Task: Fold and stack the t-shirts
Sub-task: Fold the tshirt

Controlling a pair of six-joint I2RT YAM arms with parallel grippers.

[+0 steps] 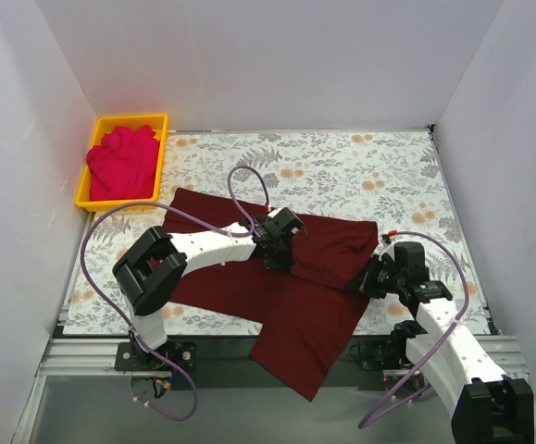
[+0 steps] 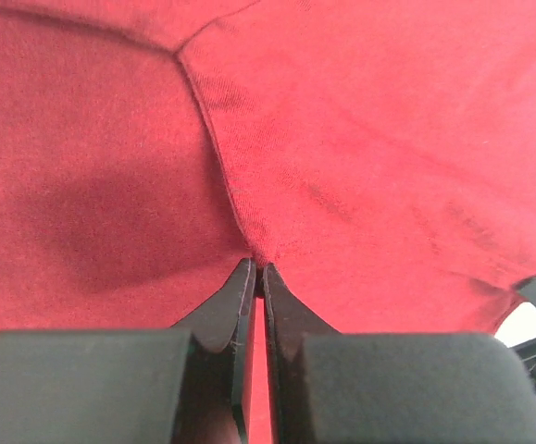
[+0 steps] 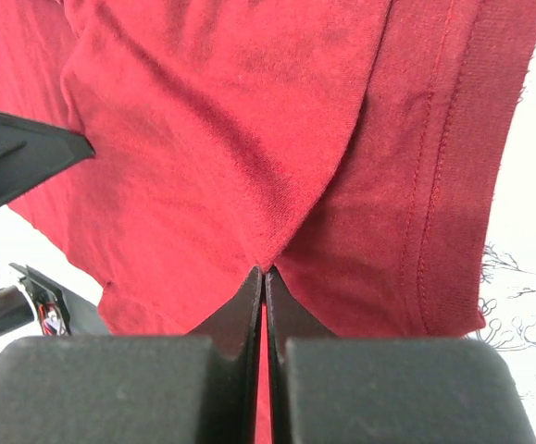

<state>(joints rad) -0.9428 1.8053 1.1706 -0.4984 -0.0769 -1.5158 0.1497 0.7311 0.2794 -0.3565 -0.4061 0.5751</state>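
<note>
The dark maroon t-shirt [image 1: 295, 305] lies spread over the near middle of the table, one part hanging over the front edge. My left gripper [image 1: 277, 254] is shut on a pinch of its cloth near the middle; the left wrist view shows the fabric [image 2: 342, 139] caught at the fingertips [image 2: 245, 277]. My right gripper [image 1: 371, 277] is shut on the shirt's right edge; the right wrist view shows a fold of maroon cloth [image 3: 249, 139] at the fingertips and its hemmed edge [image 3: 434, 185] off to the right. The pinkish-red t-shirt [image 1: 121, 163] lies crumpled in the bin.
A yellow plastic bin [image 1: 160, 139] stands at the far left of the floral tablecloth [image 1: 360, 176]. White walls close in the left, back and right. The table's front rail [image 1: 82, 356] runs along the near edge, with cables looping by both arms.
</note>
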